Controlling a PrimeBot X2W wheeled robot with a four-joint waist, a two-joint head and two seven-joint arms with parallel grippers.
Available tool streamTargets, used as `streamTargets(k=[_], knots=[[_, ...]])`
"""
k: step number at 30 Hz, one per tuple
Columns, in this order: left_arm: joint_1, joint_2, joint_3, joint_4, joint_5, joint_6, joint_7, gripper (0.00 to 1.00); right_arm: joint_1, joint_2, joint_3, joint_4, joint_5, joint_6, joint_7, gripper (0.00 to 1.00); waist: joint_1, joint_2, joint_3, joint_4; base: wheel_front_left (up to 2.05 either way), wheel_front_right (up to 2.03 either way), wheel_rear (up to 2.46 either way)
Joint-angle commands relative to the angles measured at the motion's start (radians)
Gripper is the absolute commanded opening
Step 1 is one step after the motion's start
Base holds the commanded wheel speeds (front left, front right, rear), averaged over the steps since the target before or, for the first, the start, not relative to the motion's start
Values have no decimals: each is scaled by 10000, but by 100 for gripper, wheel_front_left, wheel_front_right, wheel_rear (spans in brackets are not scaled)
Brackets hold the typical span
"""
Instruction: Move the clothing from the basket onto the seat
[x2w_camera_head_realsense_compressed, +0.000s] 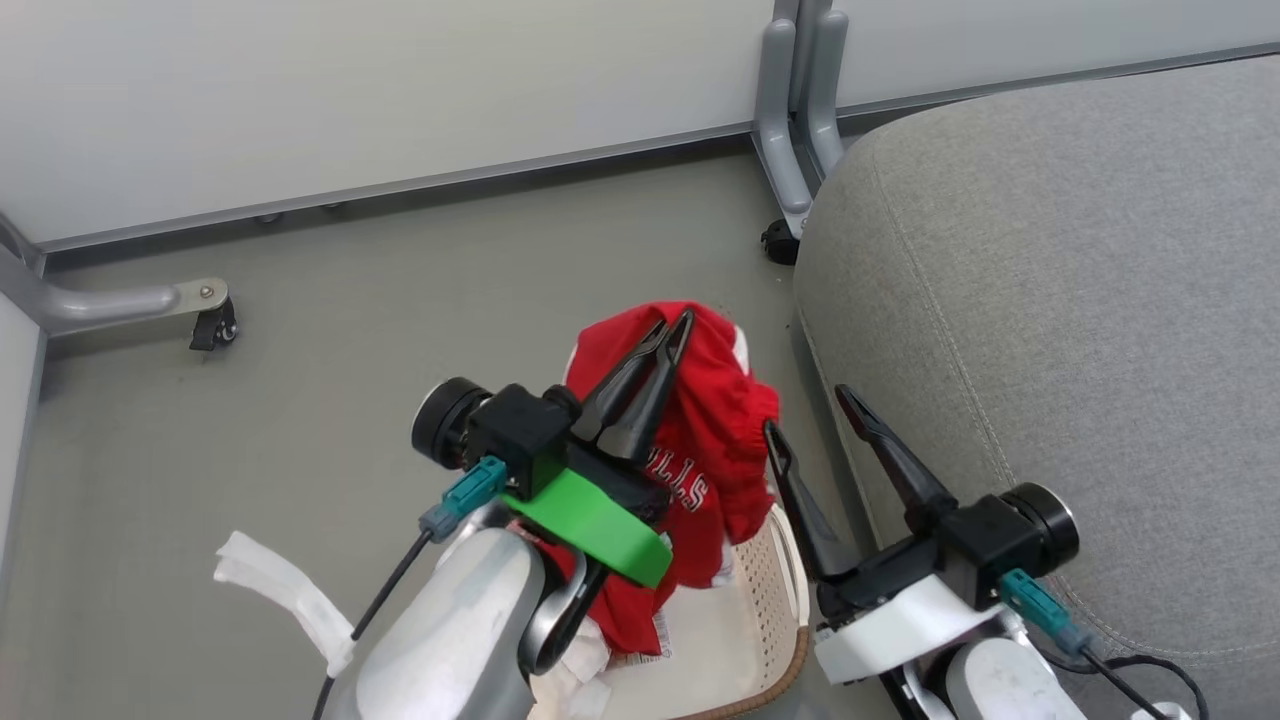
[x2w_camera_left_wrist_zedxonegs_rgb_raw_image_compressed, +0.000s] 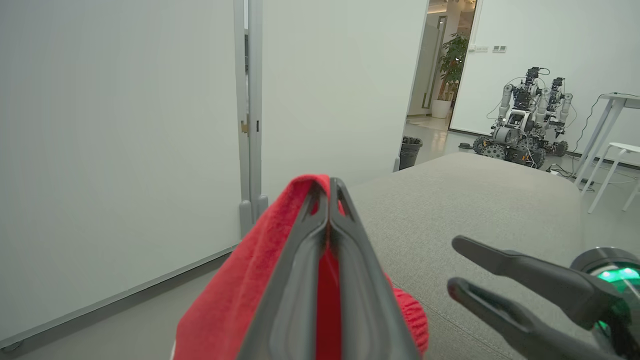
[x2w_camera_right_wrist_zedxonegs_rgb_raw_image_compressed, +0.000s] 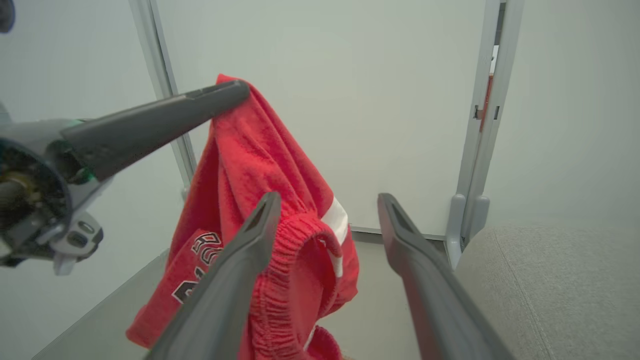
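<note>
L fingers (x2w_camera_head_realsense_compressed: 648, 388) pinching clothing (x2w_camera_head_realsense_compressed: 722, 425) above basket (x2w_camera_head_realsense_compressed: 765, 578), R fingers (x2w_camera_head_realsense_compressed: 797, 497) apart alongside

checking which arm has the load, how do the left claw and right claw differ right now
The left claw is shut on the red clothing, holding it up over the basket; the right claw is open, gripping nothing. The left claw has a green part at its base; the right claw's base is white. The right claw is nearer the seat than the left claw. Both have two long dark fingers.
</note>
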Motion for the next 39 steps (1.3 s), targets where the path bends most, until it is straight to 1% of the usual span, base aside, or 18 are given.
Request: streamTargets(k=[1, 4, 7, 13, 16, 17, 18, 19, 20, 23, 39], knots=[[-280, 2, -103, 31, -128, -23, -5, 0, -199, -29, 154, 181, -74, 1, -31, 100, 1, 0, 1, 2, 0, 0, 0], [-567, -21, -526, 135, -231, -23, -5, 0, -513, -30, 346, 618, -228, 1, -31, 100, 1, 0, 1, 4, 0, 0, 0], [-868, -36, -902, 167, -268, -23, -5, 0, -729, -24, 245, 976, -408, 1, -30, 100, 1, 0, 12, 15, 0, 0, 0], [-1299, -53, -1745, 327, -505, -23, -5, 0, -977, -26, -37, 1245, -484, 1, -31, 100, 1, 0, 28, 93, 0, 0, 0], [-1453, -51, -2130, 576, -676, -23, -5, 0, -978, -24, 92, 1452, -418, 1, -31, 100, 1, 0, 1, 141, 0, 0, 0], [-1514, -53, -2236, 647, -720, -23, -5, 0, -997, -23, 109, 1478, -409, 1, -31, 89, 1, 0, -3, 150, 0, 0, 0], [-1578, -60, -2363, 734, -738, -23, -5, 0, -1005, -29, 103, 1486, -335, 1, -31, 40, 1, 0, -5, 163, 0, 0, 0], [-1630, -56, -2451, 781, -749, -23, -5, 0, -990, -29, 131, 1530, -260, 1, -31, 13, 1, 0, -5, 178, 0, 0, 0], [-1670, -55, -2570, 839, -776, -23, -5, 0, -978, -24, 212, 1597, -186, 1, -30, 0, 1, 0, -5, 195, 0, 0, 0], [-1796, -56, -2855, 967, -776, -11, -7, 0, -923, -31, 391, 1731, -3, 1, -31, 0, 1, 0, -34, 239, 0, 0, 0], [-1795, -53, -2726, 1222, -619, -7, -5, 0, -731, -26, 258, 1585, 98, 1, -31, 0, 1, 0, -22, 254, 0, 0, 0]])
